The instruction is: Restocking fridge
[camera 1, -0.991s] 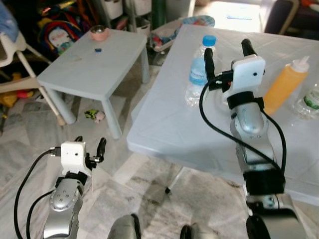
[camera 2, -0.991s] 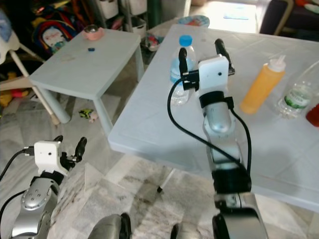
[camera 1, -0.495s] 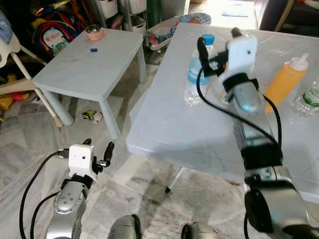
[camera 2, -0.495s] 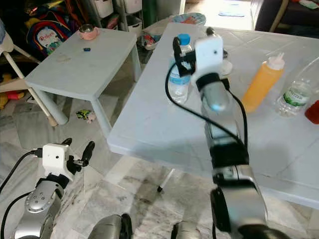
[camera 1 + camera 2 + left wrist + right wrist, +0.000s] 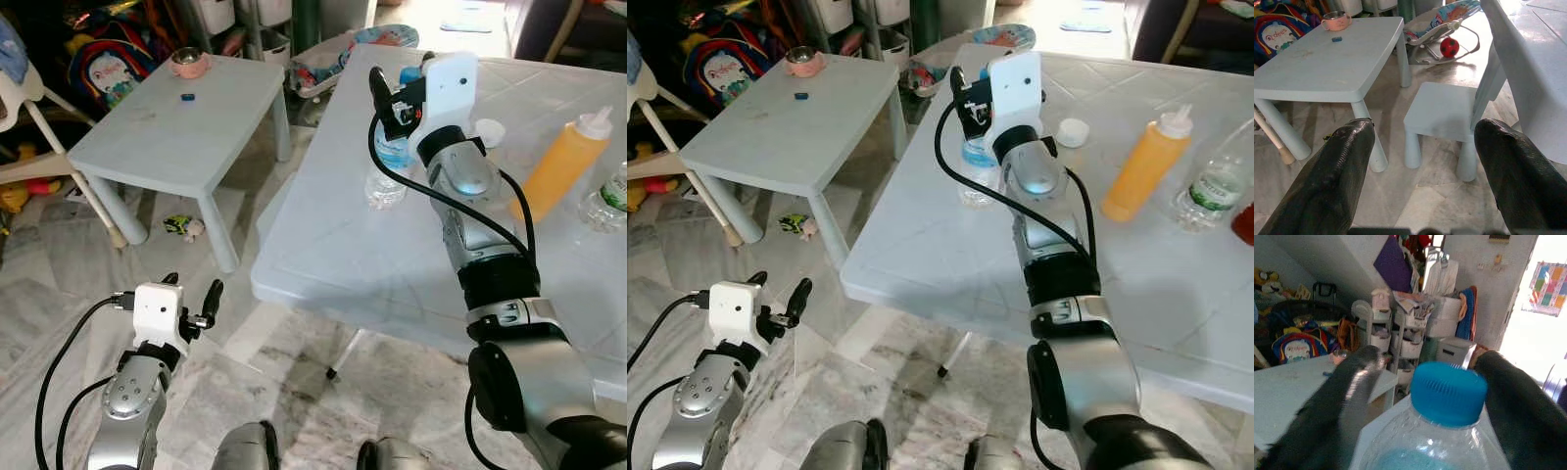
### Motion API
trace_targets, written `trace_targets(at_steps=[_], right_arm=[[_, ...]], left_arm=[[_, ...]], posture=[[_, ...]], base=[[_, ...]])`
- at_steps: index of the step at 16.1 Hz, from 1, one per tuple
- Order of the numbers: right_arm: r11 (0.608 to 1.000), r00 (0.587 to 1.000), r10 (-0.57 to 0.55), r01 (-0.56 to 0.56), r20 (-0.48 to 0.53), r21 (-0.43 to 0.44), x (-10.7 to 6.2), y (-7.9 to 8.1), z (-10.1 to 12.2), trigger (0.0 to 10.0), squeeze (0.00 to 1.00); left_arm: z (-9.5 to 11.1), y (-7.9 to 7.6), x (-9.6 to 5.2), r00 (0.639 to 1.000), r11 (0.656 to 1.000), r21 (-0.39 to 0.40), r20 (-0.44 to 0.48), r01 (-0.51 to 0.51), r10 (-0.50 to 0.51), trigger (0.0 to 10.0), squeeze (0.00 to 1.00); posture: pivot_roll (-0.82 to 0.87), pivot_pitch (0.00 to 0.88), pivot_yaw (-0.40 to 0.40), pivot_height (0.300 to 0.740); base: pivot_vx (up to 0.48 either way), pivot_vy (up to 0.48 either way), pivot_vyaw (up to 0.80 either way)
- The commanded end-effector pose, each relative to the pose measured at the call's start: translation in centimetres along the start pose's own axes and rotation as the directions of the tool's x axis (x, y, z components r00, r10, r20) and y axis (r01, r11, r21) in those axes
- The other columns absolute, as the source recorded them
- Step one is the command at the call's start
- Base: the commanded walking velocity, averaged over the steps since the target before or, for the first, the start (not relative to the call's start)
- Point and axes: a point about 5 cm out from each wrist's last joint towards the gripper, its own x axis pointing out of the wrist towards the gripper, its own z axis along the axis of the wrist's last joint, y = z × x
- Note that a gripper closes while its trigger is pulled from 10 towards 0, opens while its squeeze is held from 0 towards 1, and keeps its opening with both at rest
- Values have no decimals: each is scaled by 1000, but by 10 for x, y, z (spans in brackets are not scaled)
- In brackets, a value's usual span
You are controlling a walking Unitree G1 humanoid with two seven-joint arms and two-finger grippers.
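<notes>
While the left gripper (image 5: 189,296) hangs low over the marble floor (image 5: 59,284) with its fingers spread and nothing between them, the right gripper (image 5: 1425,396) is up at the big white table (image 5: 353,255). Right fingers (image 5: 1352,382) are parted, one on each side of the water bottle (image 5: 387,166) at cap height; whether they touch it cannot be told, not clamped. The bottle stands upright near the table's left edge, blue cap (image 5: 1448,391) and blue label, mostly hidden behind the wrist in the head views. Further right on the same table: a white lid (image 5: 1073,131), an orange squeeze bottle (image 5: 560,166) upright, and a second clear bottle (image 5: 1209,192) at the far right edge. Left of the big table is a small pale blue table (image 5: 176,117) with a pink cup (image 5: 190,63) and a small blue piece (image 5: 191,97) on it. Left wrist view shows a small stool (image 5: 1442,110) beside it. Toys and a backpack (image 5: 113,59) sit behind.
</notes>
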Motion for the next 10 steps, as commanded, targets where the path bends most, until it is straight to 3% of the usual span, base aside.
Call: trace_targets(at_steps=[1, 10], right_arm=[[1000, 1000, 12, -12, -8, 3, 4, 4, 4, 0, 0], [1000, 997, 4, -5, -74, -9, 2, 1, -6, 0, 0]], left_arm=[[0, 3, -1, 1000, 1000, 13, -11, 3, -2, 10000, 0], [-3, -3, 0, 999, 1000, -4, -24, 23, -23, 10000, 0]], posture=[[66, 90, 45, 740], [56, 82, 48, 740]], base=[[0, 0, 0], [0, 0, 0]])
